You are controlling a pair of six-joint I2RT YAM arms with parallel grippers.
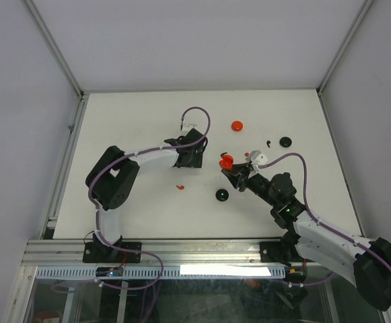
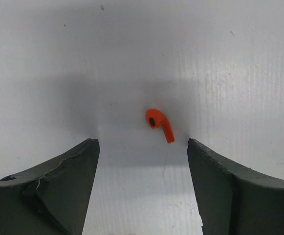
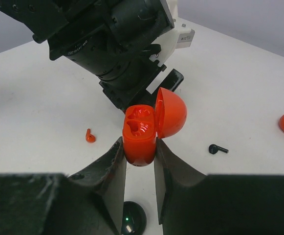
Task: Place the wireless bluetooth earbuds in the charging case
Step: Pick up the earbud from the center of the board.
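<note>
Case (image 3: 141, 134), red, lid hinged open, clamped in right gripper (image 3: 139, 147). Left gripper (image 2: 142, 144) spread wide above red earbud (image 2: 159, 124) lying mid-table (image 2: 229, 73), no contact.

1. Top view: bright, even light on the white table (image 1: 141, 121). Shadows under the arms are faint and soft. A white glare strip shows on the front rail (image 1: 229, 270).
2. Left wrist view: a broad soft shadow greys the surface around the sharp red earbud (image 2: 159, 125). The left gripper's (image 2: 142, 144) dark fingers (image 2: 58, 196) show little detail.
3. Right wrist view: the open red charging case (image 3: 141, 139) is crisp, with a mild sheen on its lid. The foreground is slightly soft.
</note>
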